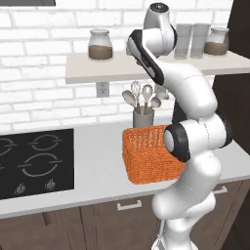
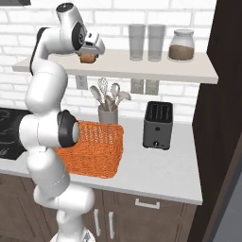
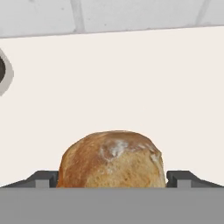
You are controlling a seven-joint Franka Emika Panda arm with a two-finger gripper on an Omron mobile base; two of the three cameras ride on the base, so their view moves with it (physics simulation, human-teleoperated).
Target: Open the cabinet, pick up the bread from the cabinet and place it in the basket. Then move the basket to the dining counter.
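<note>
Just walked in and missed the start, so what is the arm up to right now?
The white robot arm has its gripper raised over the white wall shelf, closed on the small round golden-brown bun, which sits between the two finger tips in the hand view. The orange woven rectangular basket stands below on the grey-white kitchen counter, beside the grey utensil holder and the dark toaster. The bun is not yet in the basket.

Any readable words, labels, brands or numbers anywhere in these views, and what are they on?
None can be read.
The jars, the toaster and the basket carry no lettering.
The stove has only ring outlines and two knobs, no numbers.
The bread in the hand is unmarked.
</note>
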